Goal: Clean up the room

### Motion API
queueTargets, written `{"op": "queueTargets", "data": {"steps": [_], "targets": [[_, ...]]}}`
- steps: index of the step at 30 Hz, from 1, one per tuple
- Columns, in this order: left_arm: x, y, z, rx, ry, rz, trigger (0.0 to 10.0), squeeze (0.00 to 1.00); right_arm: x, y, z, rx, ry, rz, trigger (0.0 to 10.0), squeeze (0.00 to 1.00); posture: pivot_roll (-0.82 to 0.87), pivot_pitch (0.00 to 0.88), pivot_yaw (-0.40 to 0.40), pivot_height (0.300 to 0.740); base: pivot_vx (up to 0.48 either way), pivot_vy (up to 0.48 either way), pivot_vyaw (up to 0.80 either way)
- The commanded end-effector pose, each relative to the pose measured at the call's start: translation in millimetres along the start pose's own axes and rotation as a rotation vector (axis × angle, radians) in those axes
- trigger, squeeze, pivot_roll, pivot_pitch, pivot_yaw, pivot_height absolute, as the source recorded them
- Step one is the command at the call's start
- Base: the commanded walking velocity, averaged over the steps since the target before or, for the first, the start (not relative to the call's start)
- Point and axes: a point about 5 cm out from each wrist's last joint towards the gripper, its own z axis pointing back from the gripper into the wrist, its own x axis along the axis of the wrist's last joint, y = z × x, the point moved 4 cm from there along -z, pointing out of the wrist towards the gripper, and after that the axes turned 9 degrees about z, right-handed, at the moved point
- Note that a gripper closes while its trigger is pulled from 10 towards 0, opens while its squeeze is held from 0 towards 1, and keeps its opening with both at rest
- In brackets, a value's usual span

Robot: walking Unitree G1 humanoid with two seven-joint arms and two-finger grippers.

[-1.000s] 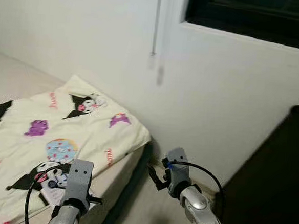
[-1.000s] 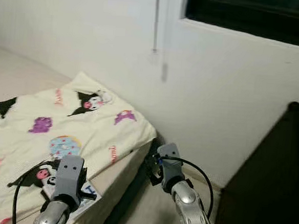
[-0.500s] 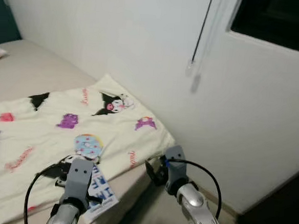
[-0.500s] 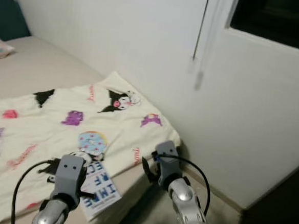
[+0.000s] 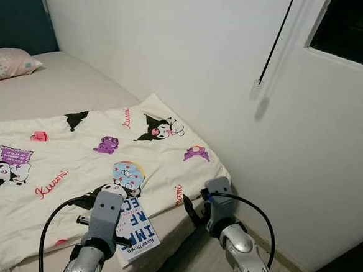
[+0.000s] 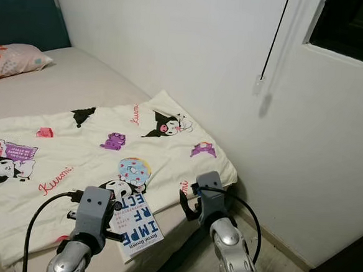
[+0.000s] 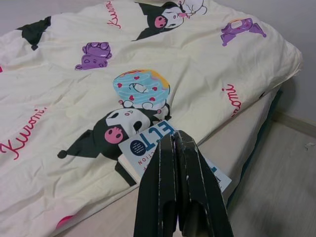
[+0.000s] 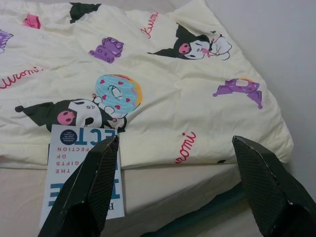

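Panning leftward, the head camera has brought a pillow (image 5: 12, 64) into view. Nearest, the left gripper (image 7: 174, 139), fingers pressed together, hides part of the book (image 6: 139, 227) at the mattress edge. Right gripper (image 8: 175, 143) hangs spread wide. Beyond lies the cartoon-print blanket (image 5: 99, 149).

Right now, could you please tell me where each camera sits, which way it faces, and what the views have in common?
Left eye view: on the head, looking forward and down at the bed, blanket and wall; both arms show, left gripper, right gripper.
Right eye view: beside it, same scene slightly shifted, pillow far off.
Left wrist view: along the shut fingers, facing a book on the blanket.
Right wrist view: between open fingers, facing the blanket's corner.
Shared: all four show the book and blanket.
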Motion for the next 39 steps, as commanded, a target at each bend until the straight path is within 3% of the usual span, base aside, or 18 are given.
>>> {"op": "queueTargets", "data": {"steps": [1, 13, 17, 21, 39], "targets": [[-4.9, 0.6, 3.6, 0.004, 0.023, -0.005, 10.0, 0.0, -4.1, 1.3, 1.7, -0.002, 0.007, -0.022, 10.0, 0.0, -0.04, 0.126, -0.047, 0.74, 0.0, -0.48, 0.0], [-4.4, 1.7, 3.0, 0.017, 0.022, 0.016, 10.0, 0.0, -4.4, 1.3, 2.2, -0.002, 0.007, -0.026, 10.0, 0.0, -0.04, 0.127, -0.047, 0.74, 0.0, -0.48, 0.0], [-7.6, 5.7, 3.7, 0.041, 0.05, 0.095, 10.0, 0.0, -4.7, 2.5, 2.3, 0.004, 0.007, -0.026, 10.0, 0.0, -0.04, 0.127, -0.052, 0.74, 0.0, 0.332, 0.0], [-7.2, 6.0, 4.3, 0.041, 0.044, 0.1, 10.0, 0.0, -4.3, 3.0, 2.0, 0.006, 0.006, -0.026, 10.0, 0.0, -0.04, 0.127, -0.052, 0.74, 0.0, 0.48, 0.0], [-5.8, 8.0, 5.3, 0.045, 0.026, 0.059, 10.0, 0.0, -3.4, 4.9, 1.2, 0.022, 0.005, 0.006, 10.0, 0.0, -0.04, 0.117, -0.051, 0.74, 0.0, 0.0, 0.0]]}}
